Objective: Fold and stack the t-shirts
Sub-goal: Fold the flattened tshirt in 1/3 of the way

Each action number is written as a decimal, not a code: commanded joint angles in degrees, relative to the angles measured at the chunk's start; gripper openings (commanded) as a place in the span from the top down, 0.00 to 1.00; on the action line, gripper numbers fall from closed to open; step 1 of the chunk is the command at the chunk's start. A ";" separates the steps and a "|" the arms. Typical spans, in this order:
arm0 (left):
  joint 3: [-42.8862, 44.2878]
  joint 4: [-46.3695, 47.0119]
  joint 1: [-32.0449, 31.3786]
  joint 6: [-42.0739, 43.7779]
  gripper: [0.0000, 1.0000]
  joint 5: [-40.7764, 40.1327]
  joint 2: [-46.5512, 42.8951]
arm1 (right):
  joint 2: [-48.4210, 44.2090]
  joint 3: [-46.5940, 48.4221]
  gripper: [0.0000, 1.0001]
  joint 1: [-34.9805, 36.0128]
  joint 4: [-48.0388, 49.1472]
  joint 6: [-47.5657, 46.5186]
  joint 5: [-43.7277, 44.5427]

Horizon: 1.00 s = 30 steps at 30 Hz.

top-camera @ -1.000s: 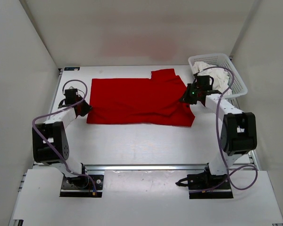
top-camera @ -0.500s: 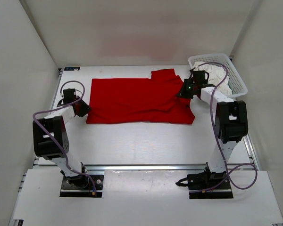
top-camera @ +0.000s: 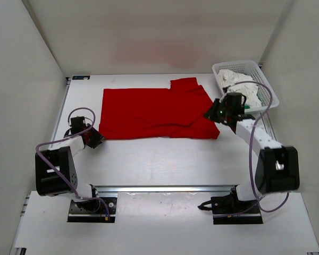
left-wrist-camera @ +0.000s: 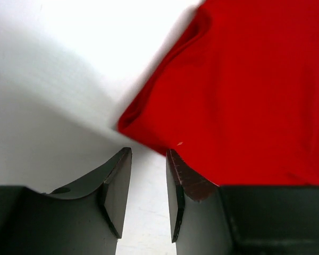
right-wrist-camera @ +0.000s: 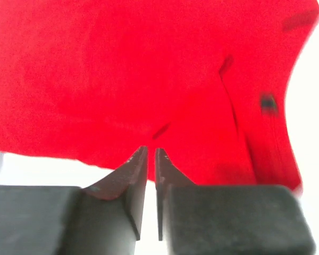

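Cloth seen from above: the red t-shirt lies flat across the far middle of the table with bare tabletop along its near hem. The white t-shirt is heaped in the basket at the far right corner, and the left gripper, at the shirt's left edge a second ago, now sits off its near left corner. In the left wrist view its fingers stand apart on nothing, the shirt's folded corner just ahead. In the right wrist view the right gripper shows only a slit between its jaws, tips over the near hem, no cloth seen between them.
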 commanded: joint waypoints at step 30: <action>5.89 5.50 0.40 -2.14 1.00 -0.12 9.17 | -5.37 -26.69 0.91 -12.43 19.31 9.46 1.62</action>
